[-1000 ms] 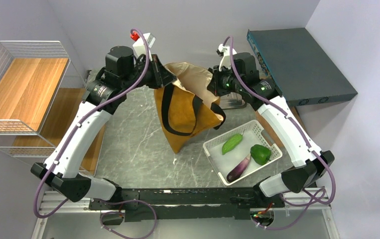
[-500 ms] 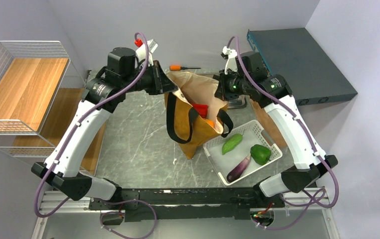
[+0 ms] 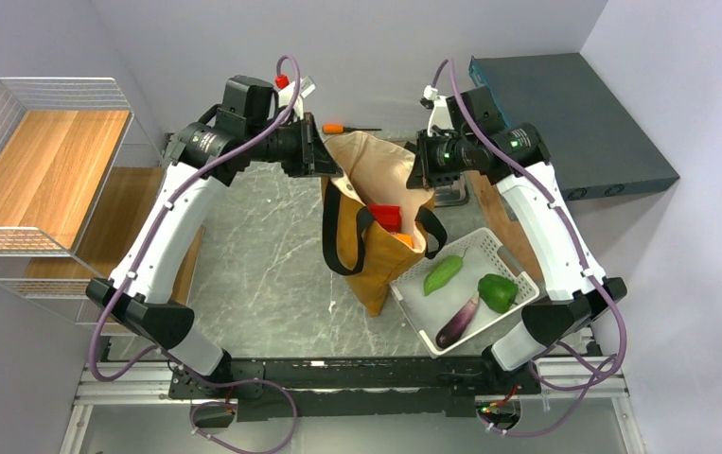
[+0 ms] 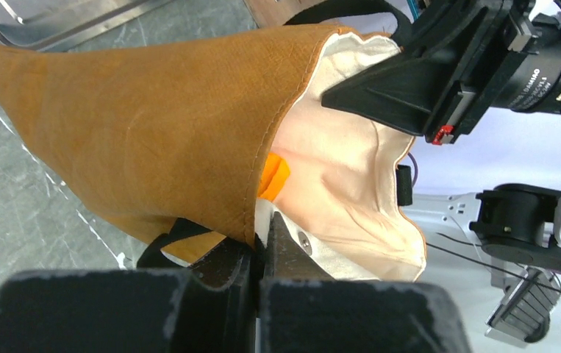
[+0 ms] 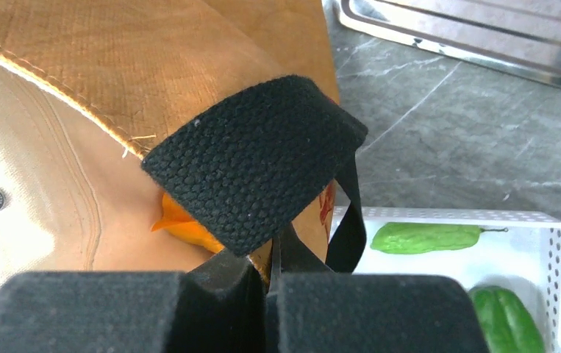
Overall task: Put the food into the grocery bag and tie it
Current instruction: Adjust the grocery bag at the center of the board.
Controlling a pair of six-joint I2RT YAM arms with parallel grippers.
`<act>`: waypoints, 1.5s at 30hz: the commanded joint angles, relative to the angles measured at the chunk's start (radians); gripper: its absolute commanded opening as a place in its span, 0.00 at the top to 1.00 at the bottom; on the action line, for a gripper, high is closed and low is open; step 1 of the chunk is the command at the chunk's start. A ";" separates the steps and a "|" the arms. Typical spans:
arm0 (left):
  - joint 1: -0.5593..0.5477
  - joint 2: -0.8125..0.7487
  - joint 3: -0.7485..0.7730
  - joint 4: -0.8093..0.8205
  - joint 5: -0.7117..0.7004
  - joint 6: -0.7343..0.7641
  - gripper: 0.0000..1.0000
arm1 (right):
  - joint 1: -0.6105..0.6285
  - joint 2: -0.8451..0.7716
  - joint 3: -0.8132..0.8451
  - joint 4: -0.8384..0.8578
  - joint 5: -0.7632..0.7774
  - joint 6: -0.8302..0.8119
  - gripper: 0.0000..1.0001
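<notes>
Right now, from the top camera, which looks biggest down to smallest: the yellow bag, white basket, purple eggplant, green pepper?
1. grocery bag, though taller, so nearer the camera.
2. white basket.
3. eggplant and green pepper: about alike.

One mustard grocery bag (image 3: 376, 276) with two black straps (image 3: 326, 241) stands mid-bench (image 3: 262, 255). One red packet (image 3: 387, 215) and one orange item (image 3: 402, 239) show inside it. One white basket (image 3: 418, 301) near the bench's right edge holds three vegetables: one pale green gourd (image 3: 443, 273), one green pepper (image 3: 496, 292) and one purple eggplant (image 3: 456, 322). One orange-handled screwdriver (image 3: 345, 128) lies at the far edge. There are two robot arms, a left arm (image 3: 172, 227) and a right arm (image 3: 551, 236). One wire rack (image 3: 44, 170) stands beyond the left edge, and one dark flat box (image 3: 570, 123) beyond the right.
</notes>
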 commanded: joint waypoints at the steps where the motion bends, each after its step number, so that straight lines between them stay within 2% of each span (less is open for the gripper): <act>1: 0.004 -0.046 0.044 0.049 0.111 0.035 1.00 | -0.008 -0.023 0.009 -0.069 -0.052 0.037 1.00; 5: 0.004 -0.035 0.011 0.025 0.102 0.066 1.00 | -0.008 -0.032 -0.065 -0.091 -0.021 0.039 1.00; 8: 0.004 -0.059 -0.052 0.077 0.065 0.054 0.86 | -0.008 -0.028 -0.089 -0.090 -0.018 0.039 1.00; 13: 0.004 -0.065 -0.107 0.179 0.069 0.011 0.54 | -0.008 -0.011 -0.075 -0.085 -0.020 0.044 1.00; 14: 0.004 -0.057 -0.103 0.186 0.066 0.003 0.44 | -0.009 -0.010 -0.065 -0.080 -0.020 0.046 1.00; 16: 0.005 -0.051 -0.090 0.199 0.063 -0.010 0.18 | -0.007 -0.005 -0.041 -0.071 -0.024 0.050 1.00; 17: 0.004 -0.053 -0.084 0.204 0.059 -0.014 0.07 | -0.007 -0.001 -0.030 -0.070 -0.025 0.051 1.00; 18: 0.005 -0.057 -0.078 0.204 0.052 -0.014 0.01 | -0.008 0.001 -0.021 -0.068 -0.027 0.051 1.00; 22: 0.009 -0.088 -0.053 0.124 -0.033 0.029 0.01 | -0.009 0.004 -0.017 -0.065 -0.019 0.042 1.00; 27: 0.056 -0.197 -0.093 0.034 -0.218 0.017 0.01 | -0.008 -0.004 -0.031 -0.056 -0.013 0.044 1.00; 29: 0.082 -0.256 -0.138 0.043 -0.269 -0.002 0.01 | -0.010 -0.009 -0.042 -0.044 -0.018 0.049 1.00; 35: 0.121 -0.376 -0.338 0.016 -0.297 -0.088 0.06 | -0.017 -0.008 -0.055 -0.044 -0.018 0.059 1.00; 41: 0.139 -0.545 -0.673 0.228 -0.263 -0.164 0.10 | -0.027 -0.039 -0.070 -0.008 -0.019 0.059 1.00; 44: 0.145 -0.596 -0.780 0.299 -0.226 -0.192 0.11 | -0.029 -0.037 -0.045 -0.024 -0.004 0.056 1.00; 45: 0.145 -0.606 -0.802 0.314 -0.219 -0.198 0.11 | -0.031 -0.034 -0.035 -0.036 0.001 0.052 0.96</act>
